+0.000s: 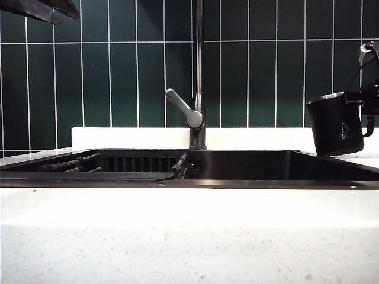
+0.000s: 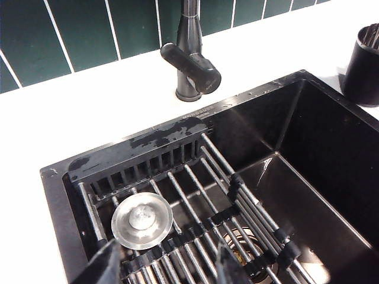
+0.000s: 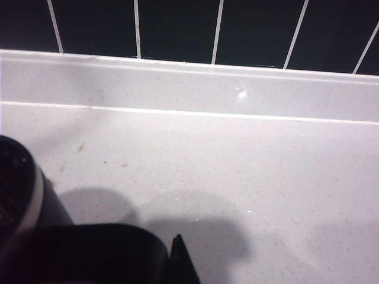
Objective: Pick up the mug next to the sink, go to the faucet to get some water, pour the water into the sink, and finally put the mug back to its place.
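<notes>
The right tool [image 1: 368, 109] is at the far right edge of the exterior view, reaching in level from the side, its fingers pinched on the handle of the mug [image 1: 336, 124]. The mug hangs in the air, tilted slightly, above the bench [image 1: 189, 231] just past the right end of the sink [image 1: 249, 168]. Its pale logo faces the camera and its shiny rim catches the light. In the right wrist view the mug [image 3: 23, 195] fills the near corner, with a dark fingertip [image 3: 180, 263] beside it and shadow cast on the speckled bench [image 3: 237, 154] below.

The left tool [image 2: 163, 266] hovers over the left part of the sink [image 2: 331, 154], pointing down at the rack bars [image 2: 201, 201], its two fingers partly open and holding nothing. A round metal strainer [image 2: 142, 220] lies on the bars just beyond it. The faucet [image 2: 190, 59] stands at the back rim, lever handle angled out, and the mug [image 2: 362, 65] shows at the far edge.

In the exterior view the faucet [image 1: 198, 77] rises at the centre; no water shows.
</notes>
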Motion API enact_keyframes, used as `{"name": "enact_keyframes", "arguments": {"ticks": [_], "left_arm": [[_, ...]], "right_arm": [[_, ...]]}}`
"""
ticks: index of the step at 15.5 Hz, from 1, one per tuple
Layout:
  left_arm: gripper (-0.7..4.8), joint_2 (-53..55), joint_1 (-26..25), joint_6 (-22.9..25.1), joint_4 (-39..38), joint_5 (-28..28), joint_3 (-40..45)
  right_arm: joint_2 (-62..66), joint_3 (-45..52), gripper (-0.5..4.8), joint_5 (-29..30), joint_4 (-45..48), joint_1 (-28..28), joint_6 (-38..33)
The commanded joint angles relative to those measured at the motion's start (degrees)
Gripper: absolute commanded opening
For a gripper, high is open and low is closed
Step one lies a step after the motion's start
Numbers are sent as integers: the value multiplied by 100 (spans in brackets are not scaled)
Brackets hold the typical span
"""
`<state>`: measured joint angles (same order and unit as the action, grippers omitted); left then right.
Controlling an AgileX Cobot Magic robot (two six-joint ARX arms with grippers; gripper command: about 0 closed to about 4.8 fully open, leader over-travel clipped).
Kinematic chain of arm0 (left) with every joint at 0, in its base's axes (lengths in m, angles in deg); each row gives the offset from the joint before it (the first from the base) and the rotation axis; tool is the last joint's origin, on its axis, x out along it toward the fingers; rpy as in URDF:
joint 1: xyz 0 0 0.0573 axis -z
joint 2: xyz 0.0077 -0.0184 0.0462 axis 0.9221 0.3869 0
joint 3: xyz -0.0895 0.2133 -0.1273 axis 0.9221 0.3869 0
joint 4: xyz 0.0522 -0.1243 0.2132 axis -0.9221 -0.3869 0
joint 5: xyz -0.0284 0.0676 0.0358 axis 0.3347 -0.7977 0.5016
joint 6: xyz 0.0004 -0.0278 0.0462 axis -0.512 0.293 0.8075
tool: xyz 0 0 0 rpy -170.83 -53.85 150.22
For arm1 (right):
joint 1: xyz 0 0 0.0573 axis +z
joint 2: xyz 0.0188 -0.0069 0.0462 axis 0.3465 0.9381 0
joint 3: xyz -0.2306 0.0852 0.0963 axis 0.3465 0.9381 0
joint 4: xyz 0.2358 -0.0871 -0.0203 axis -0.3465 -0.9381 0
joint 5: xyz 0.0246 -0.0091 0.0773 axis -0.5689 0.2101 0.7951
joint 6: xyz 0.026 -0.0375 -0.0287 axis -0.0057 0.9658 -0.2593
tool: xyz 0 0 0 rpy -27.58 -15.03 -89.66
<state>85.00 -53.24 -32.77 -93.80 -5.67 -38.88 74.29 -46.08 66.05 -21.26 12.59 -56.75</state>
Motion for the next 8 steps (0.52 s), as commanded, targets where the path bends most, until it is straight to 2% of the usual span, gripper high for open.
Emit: {"name": "enact_keyframes", "arguments": {"ticks": [1,4,6,7,8], "left_arm": [[205,-22,2,39,35,-7,4],[205,-22,2,42,-72,-7,4],[201,-22,2,42,-76,11,4],[175,-39,2,42,-107,11,4],[175,-63,2,42,-114,15,4]], "right_arm": [[-39,-35,118,26,-131,9,-31],[-280,-31,117,22,-1049,9,-26],[-555,-31,117,0,-1147,4,-24],[-813,-33,117,-20,-1349,4,-24],[-994,-33,117,-20,-1534,7,-26]]}}
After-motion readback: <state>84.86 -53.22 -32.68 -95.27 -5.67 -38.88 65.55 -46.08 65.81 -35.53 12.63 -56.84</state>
